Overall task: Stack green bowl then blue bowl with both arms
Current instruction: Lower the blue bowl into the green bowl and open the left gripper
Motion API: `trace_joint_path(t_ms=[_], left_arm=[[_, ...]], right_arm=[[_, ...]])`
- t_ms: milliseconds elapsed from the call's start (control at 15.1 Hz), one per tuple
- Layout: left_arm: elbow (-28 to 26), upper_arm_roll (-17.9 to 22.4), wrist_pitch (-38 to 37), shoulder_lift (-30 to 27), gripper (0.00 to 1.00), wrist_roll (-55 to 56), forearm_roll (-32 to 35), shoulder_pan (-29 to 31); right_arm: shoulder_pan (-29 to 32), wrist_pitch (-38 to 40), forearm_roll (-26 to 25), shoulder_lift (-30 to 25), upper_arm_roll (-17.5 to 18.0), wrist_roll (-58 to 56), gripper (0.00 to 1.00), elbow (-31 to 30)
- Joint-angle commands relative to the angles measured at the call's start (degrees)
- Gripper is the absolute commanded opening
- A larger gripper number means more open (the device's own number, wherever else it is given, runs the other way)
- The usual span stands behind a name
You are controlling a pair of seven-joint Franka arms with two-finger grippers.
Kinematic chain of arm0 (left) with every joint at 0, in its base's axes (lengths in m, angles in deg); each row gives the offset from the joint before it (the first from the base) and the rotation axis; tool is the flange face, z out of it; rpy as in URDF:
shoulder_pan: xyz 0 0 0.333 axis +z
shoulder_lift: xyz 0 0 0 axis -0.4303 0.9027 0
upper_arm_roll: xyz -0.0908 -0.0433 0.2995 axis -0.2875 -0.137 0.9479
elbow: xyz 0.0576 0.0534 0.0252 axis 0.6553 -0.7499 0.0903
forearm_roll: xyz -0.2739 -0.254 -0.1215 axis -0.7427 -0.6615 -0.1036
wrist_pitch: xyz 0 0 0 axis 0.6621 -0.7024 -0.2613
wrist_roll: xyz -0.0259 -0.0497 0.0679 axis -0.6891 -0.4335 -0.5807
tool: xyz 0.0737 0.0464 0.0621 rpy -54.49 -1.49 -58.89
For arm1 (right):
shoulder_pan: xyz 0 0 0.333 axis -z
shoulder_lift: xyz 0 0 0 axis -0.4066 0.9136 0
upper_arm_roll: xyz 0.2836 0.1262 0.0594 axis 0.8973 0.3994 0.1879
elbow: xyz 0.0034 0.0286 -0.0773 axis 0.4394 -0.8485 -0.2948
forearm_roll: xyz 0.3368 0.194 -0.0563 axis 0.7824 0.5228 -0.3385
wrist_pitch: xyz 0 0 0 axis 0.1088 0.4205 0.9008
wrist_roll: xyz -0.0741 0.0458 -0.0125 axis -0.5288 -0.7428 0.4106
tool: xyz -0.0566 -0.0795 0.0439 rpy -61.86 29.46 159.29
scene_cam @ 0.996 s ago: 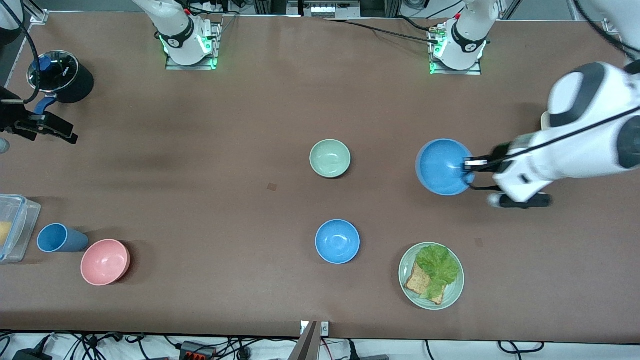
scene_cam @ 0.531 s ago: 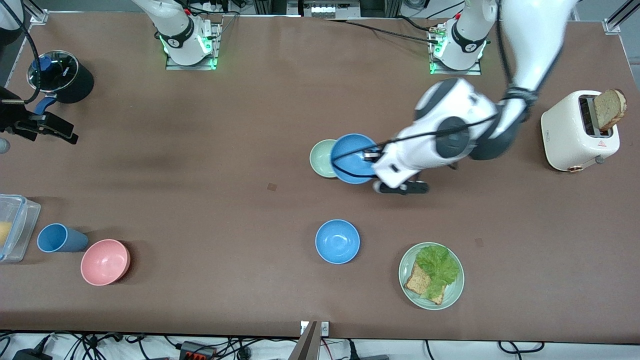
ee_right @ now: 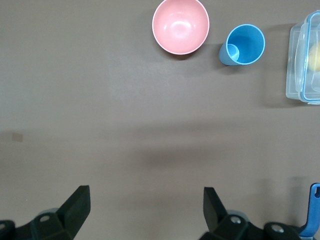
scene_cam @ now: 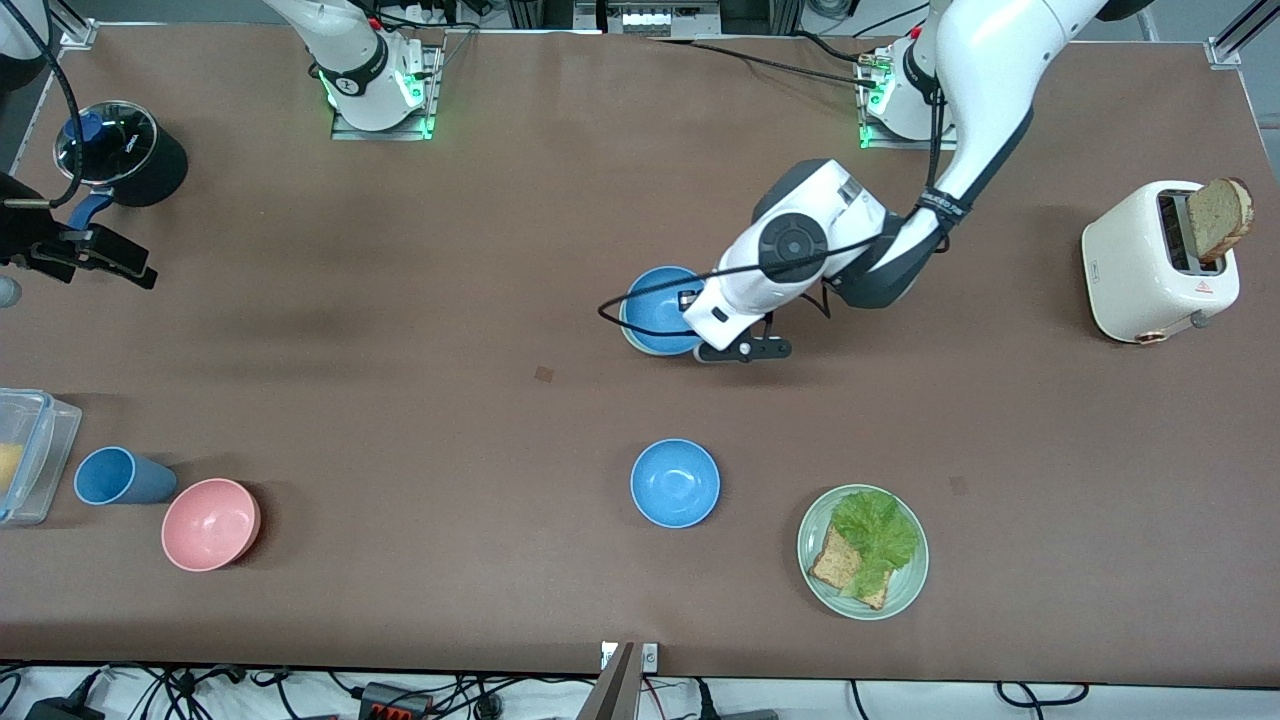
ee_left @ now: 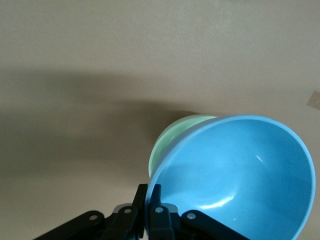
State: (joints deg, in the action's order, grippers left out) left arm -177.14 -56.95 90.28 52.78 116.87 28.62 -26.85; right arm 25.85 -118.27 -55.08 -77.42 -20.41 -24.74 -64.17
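My left gripper [scene_cam: 692,302] is shut on the rim of a sky-blue bowl [scene_cam: 658,308] and holds it right over the sage-green bowl at the table's middle. The left wrist view shows the fingers [ee_left: 150,192] pinching the blue bowl's [ee_left: 240,180] rim, with part of the green bowl [ee_left: 172,137] showing under it. I cannot tell whether the blue bowl rests in the green one. A second blue bowl [scene_cam: 675,483] sits nearer the front camera. My right gripper [scene_cam: 105,262] waits open and empty [ee_right: 145,200] over the right arm's end of the table.
A pale-green plate [scene_cam: 905,592] with bread and lettuce sits near the second blue bowl. A toaster [scene_cam: 1140,265] with toast stands at the left arm's end. A pink bowl [scene_cam: 210,524], blue cup [scene_cam: 115,476], clear container [scene_cam: 30,450] and black pot [scene_cam: 125,150] are at the right arm's end.
My left arm has carried the blue bowl from the left arm's end of the table to over the green bowl, which it now mostly covers. The right arm has not moved.
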Motion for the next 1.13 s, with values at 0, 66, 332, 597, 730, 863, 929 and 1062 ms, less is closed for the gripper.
trace_joint_path(t_ms=[0, 66, 332, 597, 730, 863, 929, 1062], left_arm=[[-3.10, 0.21, 2.81, -1.25, 0.01, 1.53, 1.84, -0.48], [-3.98, 0.21, 3.87, -1.33, 0.01, 1.53, 1.84, -0.48], [-5.74, 0.30, 5.90, -1.34, 0.01, 2.66, 1.84, -1.71], [-5.74, 0.39, 7.31, -0.81, 0.02, 3.20, 2.54, -2.06], [-5.66, 0.39, 7.48, -0.29, 0.06, 3.81, 3.51, -2.15], [-5.48, 0.39, 8.62, 0.42, 0.06, 5.04, 5.17, -2.33], [-5.22, 0.39, 8.63, 1.03, 0.06, 5.74, 5.96, -2.67], [-5.04, 0.30, 8.89, 1.30, 0.05, 6.97, 7.46, -3.03]], right_arm=[[-0.10, 0.15, -0.91, -1.58, 0.39, -0.47, 1.00, -1.12], [-0.10, 0.15, -0.91, -1.66, 0.39, -0.47, 1.00, -1.12], [-0.10, 0.50, -0.91, -1.93, 0.39, -0.47, 1.00, -1.12], [-0.10, 0.77, -0.91, -2.02, 0.39, -0.47, 1.00, -1.12], [-0.27, 0.59, -0.91, -2.02, 0.39, -0.47, 1.00, -1.12], [-0.36, 0.59, -0.91, -2.02, 0.39, -0.47, 1.00, -1.12], [-0.45, 0.50, -0.91, -1.93, 0.39, -0.47, 1.00, -1.12], [-0.54, 0.59, -0.91, -1.93, 0.39, -0.47, 1.00, -1.12]])
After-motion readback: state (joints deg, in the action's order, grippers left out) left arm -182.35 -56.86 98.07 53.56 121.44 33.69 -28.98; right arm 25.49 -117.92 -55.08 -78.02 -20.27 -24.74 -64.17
